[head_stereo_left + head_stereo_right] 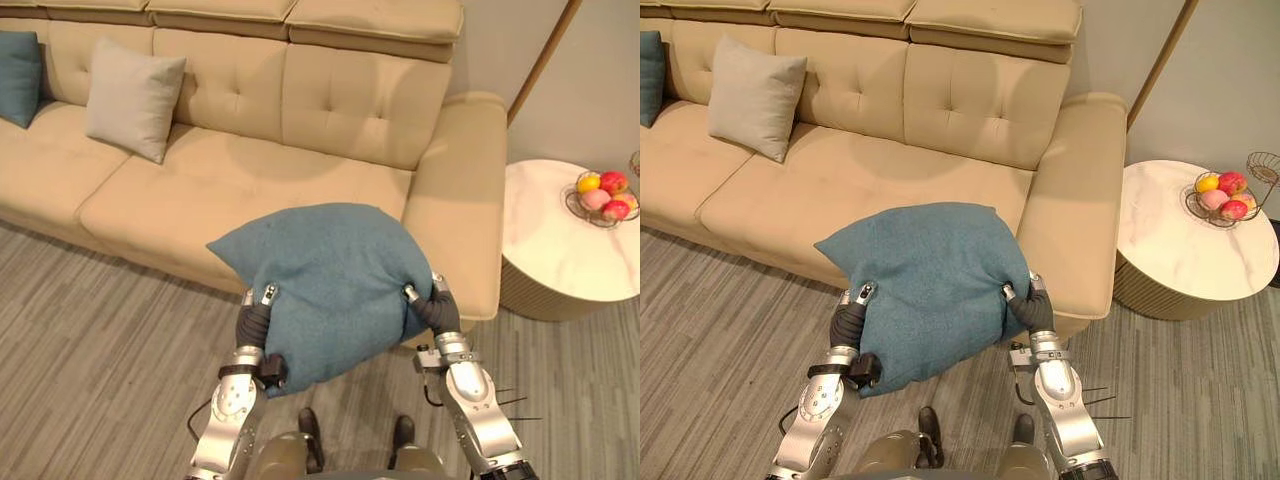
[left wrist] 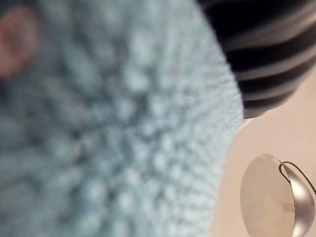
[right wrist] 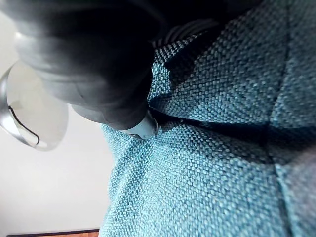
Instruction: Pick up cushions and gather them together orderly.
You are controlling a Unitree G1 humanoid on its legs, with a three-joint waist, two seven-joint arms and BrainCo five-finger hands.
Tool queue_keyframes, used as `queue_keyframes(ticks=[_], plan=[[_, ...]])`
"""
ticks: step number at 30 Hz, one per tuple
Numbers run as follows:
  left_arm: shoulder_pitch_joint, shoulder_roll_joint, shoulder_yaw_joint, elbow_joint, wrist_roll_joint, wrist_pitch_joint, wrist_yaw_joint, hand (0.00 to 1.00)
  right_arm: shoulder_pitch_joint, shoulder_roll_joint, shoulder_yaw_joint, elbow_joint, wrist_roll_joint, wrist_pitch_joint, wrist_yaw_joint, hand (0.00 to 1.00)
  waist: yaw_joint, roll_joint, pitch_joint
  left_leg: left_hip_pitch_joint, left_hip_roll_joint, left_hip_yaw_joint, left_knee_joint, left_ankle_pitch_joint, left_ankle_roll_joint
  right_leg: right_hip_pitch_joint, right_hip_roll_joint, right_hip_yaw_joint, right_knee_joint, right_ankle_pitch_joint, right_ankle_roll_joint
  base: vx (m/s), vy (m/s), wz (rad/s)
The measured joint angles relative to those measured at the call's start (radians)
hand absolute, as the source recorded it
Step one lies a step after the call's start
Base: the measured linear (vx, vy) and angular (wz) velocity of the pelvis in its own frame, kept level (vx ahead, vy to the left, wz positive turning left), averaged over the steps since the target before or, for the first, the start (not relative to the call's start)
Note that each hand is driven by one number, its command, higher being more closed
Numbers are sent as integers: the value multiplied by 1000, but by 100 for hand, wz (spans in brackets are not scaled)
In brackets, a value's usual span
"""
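Plump, nubbly-woven teal cushion (image 1: 330, 275) between left hand (image 1: 256, 322) and right hand (image 1: 432, 308)

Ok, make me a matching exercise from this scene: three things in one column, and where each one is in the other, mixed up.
Things:
1. nearest blue cushion
2. pale cushion
3. fruit basket

Places:
A. on the round table
B. between the left hand and the right hand
C. leaning on the back of the sofa

Pairs: 1-B, 2-C, 3-A
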Motion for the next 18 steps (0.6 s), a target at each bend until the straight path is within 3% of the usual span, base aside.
queue_keyframes(ticks=[1, 3, 4, 5, 8, 11, 13, 14, 15, 16, 17, 18], plan=[[4, 0, 0, -1, 0, 4, -3, 100, 4, 0, 0, 1, 0, 0, 0, 100, -3, -2, 0, 7, -10, -21, 12, -19, 5, -12, -17, 0, 69, -34, -27, 129, 49, 22], [5, -1, 0, -1, 1, 12, -3, 100, 0, 0, 0, 29, 0, 0, 1, 100, -4, -1, 0, 35, -24, -38, 11, -41, 30, -96, -42, 35, 292, -19, -54, 188, 60, 19], [7, 1, 0, -1, 2, 14, -3, 100, -2, 3, 2, 54, 0, 0, 2, 100, -4, 2, 2, 58, -22, -50, 1, -41, 39, -155, -40, 59, 397, -18, -84, 237, 42, 25], [10, 7, 1, -1, 3, 14, -4, 100, -1, 8, 10, 83, 0, 0, 6, 100, -16, 6, 2, 82, -11, -79, -2, -54, 54, -179, -3, 63, 419, -65, -77, 273, 5, 35], [10, 13, 1, 4, 3, 14, -3, 100, -13, 4, 11, 98, 0, 0, 18, 100, -32, -1, 1, 117, -13, -114, -19, -80, 49, -235, 80, 58, 304, -77, -65, 247, -38, 37], [7, 12, -1, 9, 5, 15, -4, 100, -1, -10, 8, 93, 0, 0, 24, 100, -65, 2, 4, 209, -32, -149, -67, -95, 5, -237, 151, 51, 39, 50, -71, 414, -87, 59], [5, 11, -9, 21, 16, 15, -8, 100, 39, -9, 3, 74, 0, 0, 24, 100, -85, -23, -10, 256, -62, -184, -49, -151, -30, -222, 145, 57, 13, 181, -141, 487, -167, 71], [7, -20, -15, 46, 29, 17, -21, 100, 57, -26, -10, 67, 1, 1, 24, 100, -83, 34, -27, 266, -19, -198, 6, -181, -59, -218, 167, 27, 65, 137, -141, 506, -184, 54], [4, -35, -18, 43, 30, 17, -24, 100, 63, -25, -23, 47, 1, 3, 24, 100, -89, 53, -27, 202, 29, -175, 174, -182, -73, -191, 191, 7, 64, 109, -147, 501, -186, 38], [3, -42, -17, 41, 30, 16, -24, 100, 66, -26, -24, 33, 1, 5, 23, 100, -84, 59, -25, 160, 63, -157, 287, -168, -95, -169, 207, 2, 58, 100, -157, 530, -176, 4], [5, -53, -14, 40, 28, 16, -25, 100, 82, -29, -27, -8, 0, 10, 22, 100, -65, 65, -21, 85, 138, -116, 505, -119, -129, -114, 247, 6, 46, 85, -180, 499, -173, -41], [10, -55, -11, 38, 27, 16, -25, 100, 101, -29, -30, -56, 0, 10, 17, 100, -39, 63, -21, 52, 200, -74, 652, -118, -124, -58, 277, 24, 34, 62, -194, 585, -167, -57]])
